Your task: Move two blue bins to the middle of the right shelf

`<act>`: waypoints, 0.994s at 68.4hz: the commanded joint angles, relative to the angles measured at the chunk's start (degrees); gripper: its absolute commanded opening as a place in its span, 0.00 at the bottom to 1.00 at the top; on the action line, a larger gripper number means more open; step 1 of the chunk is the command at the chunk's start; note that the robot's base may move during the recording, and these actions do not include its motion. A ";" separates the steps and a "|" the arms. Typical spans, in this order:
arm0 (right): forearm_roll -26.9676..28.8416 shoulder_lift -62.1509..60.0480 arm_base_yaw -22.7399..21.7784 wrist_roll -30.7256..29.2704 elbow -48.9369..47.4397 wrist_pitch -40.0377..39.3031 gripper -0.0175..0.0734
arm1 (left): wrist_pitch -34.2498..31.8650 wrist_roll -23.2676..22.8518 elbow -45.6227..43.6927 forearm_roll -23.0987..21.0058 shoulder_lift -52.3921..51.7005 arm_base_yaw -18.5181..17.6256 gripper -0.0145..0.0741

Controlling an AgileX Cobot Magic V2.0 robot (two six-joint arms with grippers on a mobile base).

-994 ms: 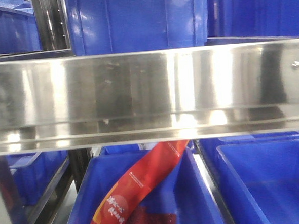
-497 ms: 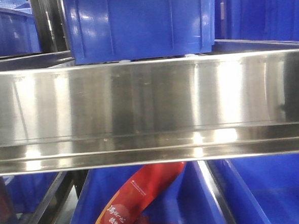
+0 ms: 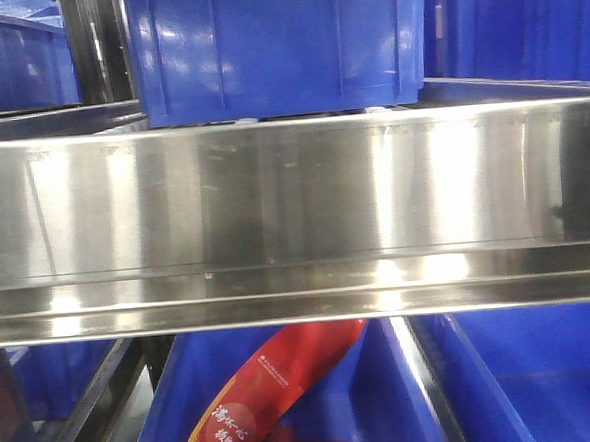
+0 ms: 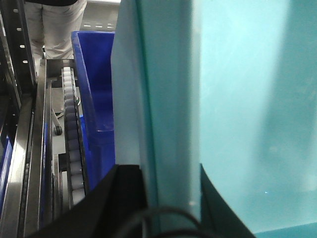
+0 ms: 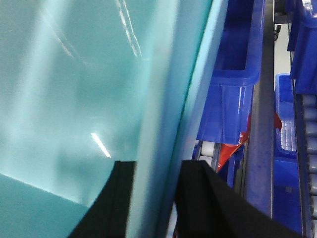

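One pale blue bin [image 4: 237, 99] is up between my arms — my left gripper [image 4: 168, 198] and right gripper [image 5: 153, 198] each clamp a rim wall; no bin shows as placed, and the second isn't visible. Versus a second ago the steel shelf rail [image 3: 294, 211] sits lower in the front view with the dark blue crate [image 3: 274, 47] above showing more — almost unchanged over the last half-second.

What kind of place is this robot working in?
Probably a warehouse or stockroom: steel shelving carries rows of dark blue crates, roller tracks run beneath them, and the robot grips a pale blue bin.
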 commanded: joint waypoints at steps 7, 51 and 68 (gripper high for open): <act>0.53 -1.27 -0.14 -1.73 -0.89 -2.43 0.02 | -10.23 -0.72 -1.00 -1.63 -0.99 0.05 0.04; 0.65 -1.27 -0.14 -1.73 -0.89 -2.12 0.02 | -8.89 -0.72 -1.00 -1.74 -0.99 0.05 0.04; 0.65 -1.41 -0.14 -1.73 -0.89 9.65 0.02 | 12.10 -0.72 -1.00 -3.40 -1.43 0.05 0.04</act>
